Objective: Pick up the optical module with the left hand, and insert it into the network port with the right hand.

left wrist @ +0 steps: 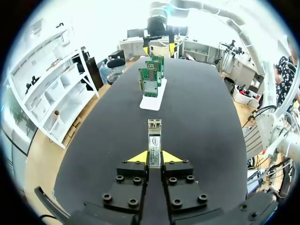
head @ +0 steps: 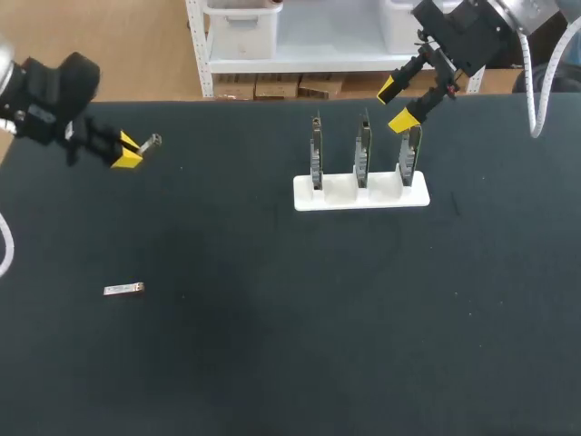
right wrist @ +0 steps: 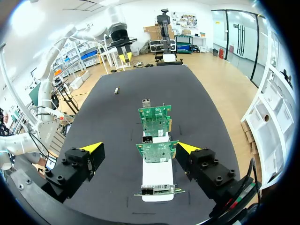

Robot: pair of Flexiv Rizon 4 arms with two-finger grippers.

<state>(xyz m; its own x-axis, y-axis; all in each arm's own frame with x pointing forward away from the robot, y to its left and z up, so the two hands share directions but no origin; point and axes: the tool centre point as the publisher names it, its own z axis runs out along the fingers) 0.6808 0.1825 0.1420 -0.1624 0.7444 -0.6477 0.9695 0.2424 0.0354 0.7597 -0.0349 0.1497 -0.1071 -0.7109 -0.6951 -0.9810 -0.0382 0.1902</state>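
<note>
Jaws of the left gripper (head: 127,150) are closed tight on an optical module (head: 151,141). They hold it by its back end, so its metal front sticks out ahead of the yellow tips, at the upper left of the head view over the black table (head: 272,363). Jaws of the right gripper (head: 399,103) stand wide apart and hold nothing, at the upper right. One of its yellow tips covers the top of the right card (head: 410,162), and the network ports cannot be made out from this view. Both arms are cut off by the frame edges. I count three modules: the held one, one plugged into the left card and a third optical module (head: 123,290), lying flat at the lower left, well apart from all else. Three network cards stand upright in one white holder (head: 360,193): the right card, the middle card (head: 363,150) and the left card (head: 316,153).
</note>
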